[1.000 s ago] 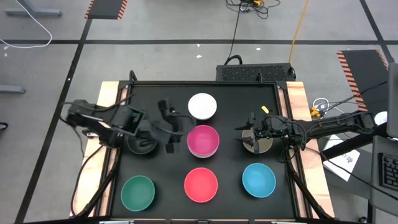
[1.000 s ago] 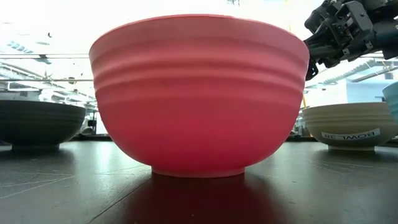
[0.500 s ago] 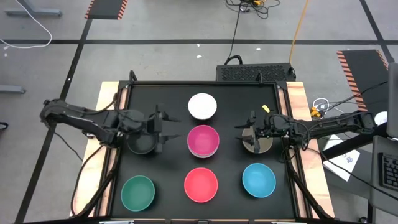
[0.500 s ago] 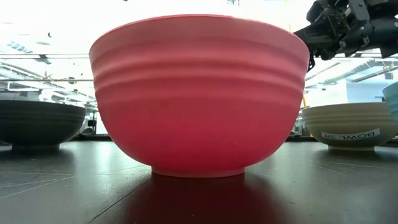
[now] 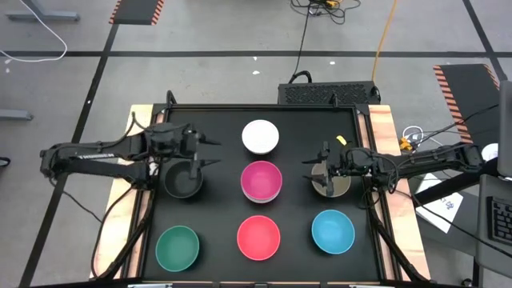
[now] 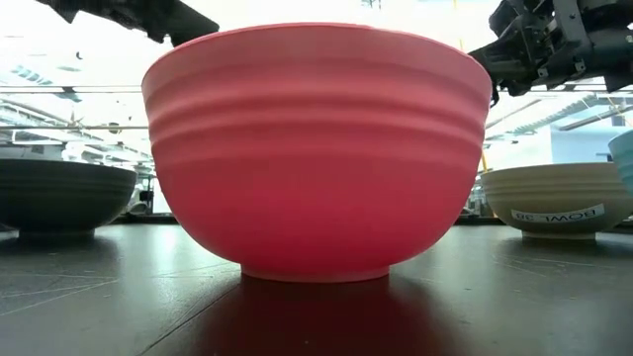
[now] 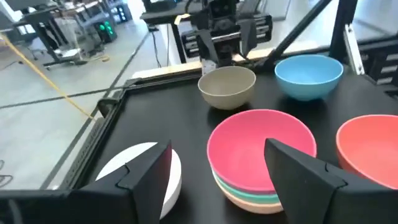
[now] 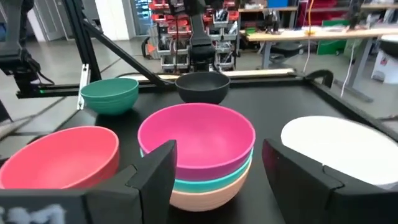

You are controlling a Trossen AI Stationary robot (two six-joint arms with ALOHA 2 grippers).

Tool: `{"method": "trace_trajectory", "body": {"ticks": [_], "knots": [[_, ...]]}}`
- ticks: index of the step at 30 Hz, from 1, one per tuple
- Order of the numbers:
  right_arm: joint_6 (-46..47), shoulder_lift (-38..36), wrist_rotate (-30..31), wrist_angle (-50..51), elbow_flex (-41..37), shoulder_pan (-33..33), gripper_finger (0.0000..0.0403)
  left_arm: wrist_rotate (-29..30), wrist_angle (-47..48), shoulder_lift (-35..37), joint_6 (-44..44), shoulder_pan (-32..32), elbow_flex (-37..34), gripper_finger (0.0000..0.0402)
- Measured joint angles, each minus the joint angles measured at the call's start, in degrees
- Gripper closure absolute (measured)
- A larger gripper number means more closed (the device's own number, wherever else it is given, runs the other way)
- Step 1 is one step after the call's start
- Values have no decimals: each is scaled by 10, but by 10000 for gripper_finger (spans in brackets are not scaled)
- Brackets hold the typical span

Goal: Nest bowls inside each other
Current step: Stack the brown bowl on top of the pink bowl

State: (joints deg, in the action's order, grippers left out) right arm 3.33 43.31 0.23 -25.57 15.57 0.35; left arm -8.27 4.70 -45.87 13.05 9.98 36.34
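Left gripper [image 5: 206, 151] hovering over black bowl [image 5: 182, 179], fingers standing wide, gripping nothing, right gripper [image 5: 314, 173] hanging beside taupe bowl [image 5: 339, 187], fingers spread wide, carrying nothing, magenta bowl [image 5: 262, 181] sitting nested atop teal and orange bowls mid-table [image 5: 216, 232].

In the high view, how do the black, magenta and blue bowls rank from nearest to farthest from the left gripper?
From the left gripper:
1. Black bowl, just below the open jaws, on the table's left.
2. Magenta bowl, at the centre.
3. Blue bowl, at the front right.
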Motion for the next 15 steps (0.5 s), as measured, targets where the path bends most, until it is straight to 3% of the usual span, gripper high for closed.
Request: {"method": "trace_trajectory", "body": {"ticks": [4,11,15], "knots": [[-9,0,25,63,41,-7,174,-21,-50,64,-8,17,-72,142],[-11,-1,159,421,196,-38,174,-21,-75,146,-37,39,-151,142],[50,-2,161,558,235,-60,174,-22,-77,165,-49,43,-164,142]]}}
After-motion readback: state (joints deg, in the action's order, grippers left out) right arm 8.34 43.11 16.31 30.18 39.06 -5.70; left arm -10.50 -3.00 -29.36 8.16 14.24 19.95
